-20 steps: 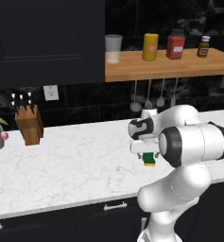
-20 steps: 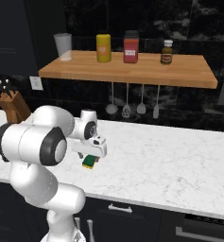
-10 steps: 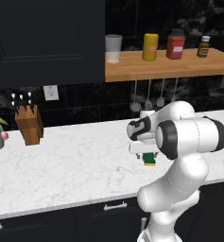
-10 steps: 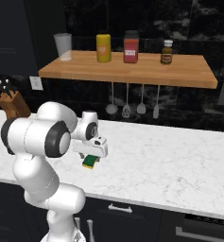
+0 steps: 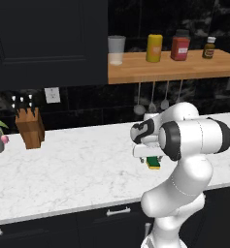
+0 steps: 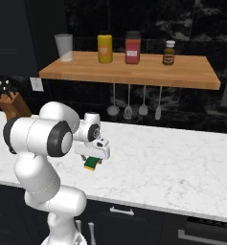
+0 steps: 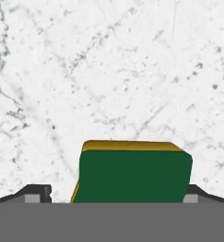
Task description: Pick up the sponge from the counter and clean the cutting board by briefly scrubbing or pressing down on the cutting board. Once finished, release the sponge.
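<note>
Sponge (image 7: 132,172) lies green side up on the white counter (image 7: 108,71), between the spread finger tips.
Gripper (image 7: 117,193) is wide open just over it, not squeezing; knife block (image 5: 30,128) stands far off; wooden shelf (image 6: 129,69) above.

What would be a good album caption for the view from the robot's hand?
Open gripper straddling a green-topped sponge on the white marble counter.
</note>
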Controlling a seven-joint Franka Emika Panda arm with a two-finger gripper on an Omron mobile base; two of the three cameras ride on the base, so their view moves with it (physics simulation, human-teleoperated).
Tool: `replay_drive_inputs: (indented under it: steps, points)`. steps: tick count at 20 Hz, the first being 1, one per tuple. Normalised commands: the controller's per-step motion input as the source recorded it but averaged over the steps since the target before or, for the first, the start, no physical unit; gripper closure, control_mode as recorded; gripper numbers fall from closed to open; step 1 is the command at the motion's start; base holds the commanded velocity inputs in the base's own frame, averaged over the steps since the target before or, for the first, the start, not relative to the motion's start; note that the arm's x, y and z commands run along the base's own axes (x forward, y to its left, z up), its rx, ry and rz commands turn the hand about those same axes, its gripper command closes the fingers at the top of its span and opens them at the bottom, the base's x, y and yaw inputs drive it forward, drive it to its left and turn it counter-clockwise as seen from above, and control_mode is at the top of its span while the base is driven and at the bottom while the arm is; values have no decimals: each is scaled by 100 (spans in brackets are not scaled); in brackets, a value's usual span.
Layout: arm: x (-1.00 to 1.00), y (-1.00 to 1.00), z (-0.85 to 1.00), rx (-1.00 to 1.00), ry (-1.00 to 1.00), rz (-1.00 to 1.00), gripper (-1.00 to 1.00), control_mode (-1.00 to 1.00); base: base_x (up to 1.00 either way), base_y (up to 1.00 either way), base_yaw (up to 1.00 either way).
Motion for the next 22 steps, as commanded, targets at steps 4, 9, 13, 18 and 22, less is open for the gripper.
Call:
replay_drive_inputs:
  steps: [4,9,13,18,22]
  points:
    - [-12,-1,-15,0,0,0,-100,-100,0,0,0]
    - [-19,-14,-17,0,0,0,-100,-100,0,0,0]
    - [-23,-16,-33,0,0,0,-100,-100,0,0,0]
    - [-24,0,-36,0,0,0,100,-100,0,0,0]
    - [-12,0,-4,2,0,0,100,-100,0,0,0]
